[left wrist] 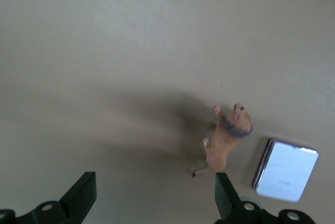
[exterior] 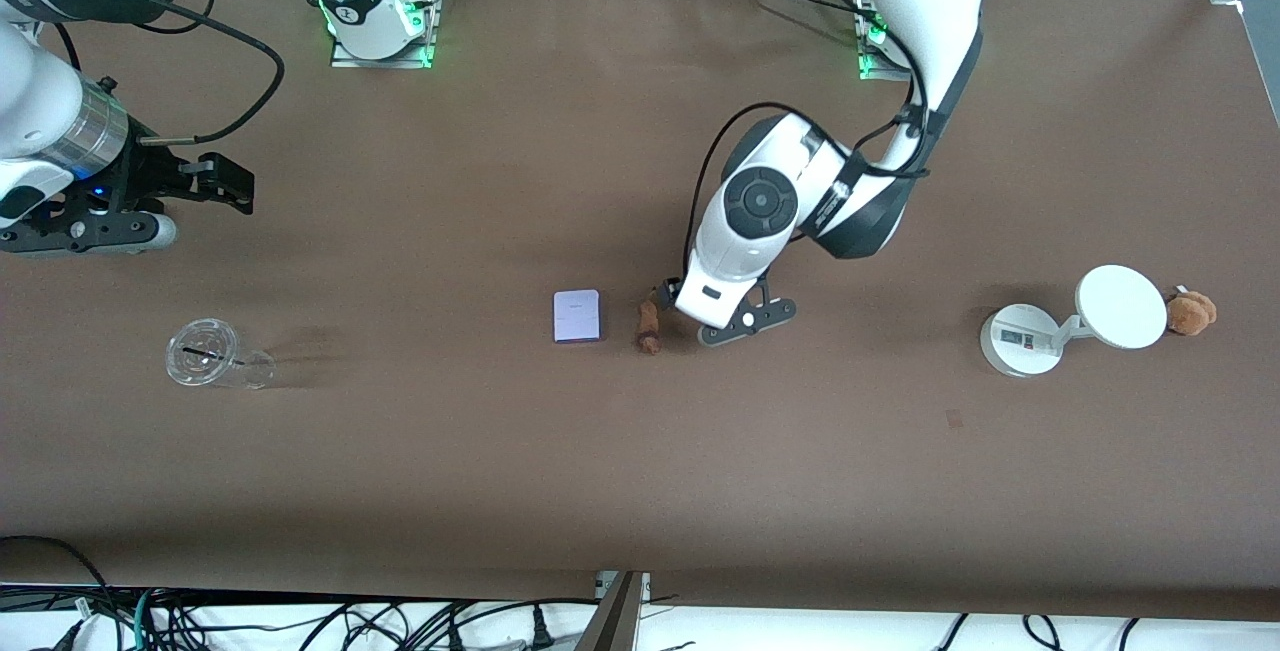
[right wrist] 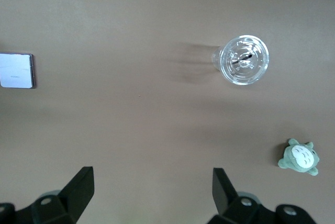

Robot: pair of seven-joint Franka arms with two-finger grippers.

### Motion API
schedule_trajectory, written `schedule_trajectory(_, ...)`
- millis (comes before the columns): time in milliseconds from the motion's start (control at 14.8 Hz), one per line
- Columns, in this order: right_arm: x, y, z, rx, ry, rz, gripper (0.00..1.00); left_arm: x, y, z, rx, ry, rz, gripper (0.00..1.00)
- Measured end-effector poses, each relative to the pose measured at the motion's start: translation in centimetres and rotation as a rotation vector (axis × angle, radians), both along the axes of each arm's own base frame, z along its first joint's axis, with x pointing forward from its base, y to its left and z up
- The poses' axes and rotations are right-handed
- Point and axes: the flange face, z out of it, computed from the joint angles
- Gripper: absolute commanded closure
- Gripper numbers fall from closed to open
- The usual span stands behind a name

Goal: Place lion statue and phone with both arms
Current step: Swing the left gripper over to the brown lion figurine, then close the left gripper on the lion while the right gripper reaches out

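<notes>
phone (exterior: pixel 577 316) flat on counter (exterior: pixel 640 451), faint mark unreadable | lion statue (exterior: pixel 648 325) lies just beside phone, toward left arm's end | left claw (left wrist: pixel 154 195) low over counter beside lion, fingers wide apart, empty | right claw (right wrist: pixel 152 195) waits near its end, wide apart, empty

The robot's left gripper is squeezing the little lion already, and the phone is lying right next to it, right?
Not quite. The left gripper is open and holds nothing; the left wrist view shows the lion statue lying on the table beside one finger. The phone does lie right next to it.
</notes>
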Motion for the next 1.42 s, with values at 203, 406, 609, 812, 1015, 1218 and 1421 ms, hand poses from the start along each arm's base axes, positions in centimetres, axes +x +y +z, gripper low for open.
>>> schedule_trajectory(203, 0.2, 0.2, -0.6, -0.002, 0.011, 0.002, 0.0, 0.0, -2.1, -2.6, -0.038, -0.041, -0.012, 0.0)
schedule_trajectory(406, 0.7, 0.3, -2.1, -0.006, 0.035, 0.002, 0.0, -1.7, -4.9, -3.5, -0.045, -0.045, -0.049, 0.0)
schedule_trajectory(609, 1.5, 0.4, -4.2, -0.013, 0.07, 0.002, 0.0, -2.5, -6.3, -3.0, -0.051, -0.053, -0.065, 0.0)
schedule_trajectory(812, 2.2, 0.6, -6.6, -0.02, 0.105, 0.003, 0.0, -2.9, -6.8, -4.2, -0.046, -0.051, -0.068, 0.0)
schedule_trajectory(1015, 2.8, 0.9, -8.3, -0.023, 0.122, 0.006, 0.0, -2.2, -7.6, -6.0, -0.042, -0.081, -0.069, 0.0)
schedule_trajectory(1218, 3.4, 1.5, -9.7, -0.023, 0.121, 0.015, 0.0, -2.0, -8.2, -7.8, -0.001, -0.104, -0.084, 0.0)
schedule_trajectory(1421, 3.8, 1.9, -10.8, -0.025, 0.126, 0.02, 0.0, -2.1, -8.5, -9.1, 0.019, -0.12, -0.096, 0.0)
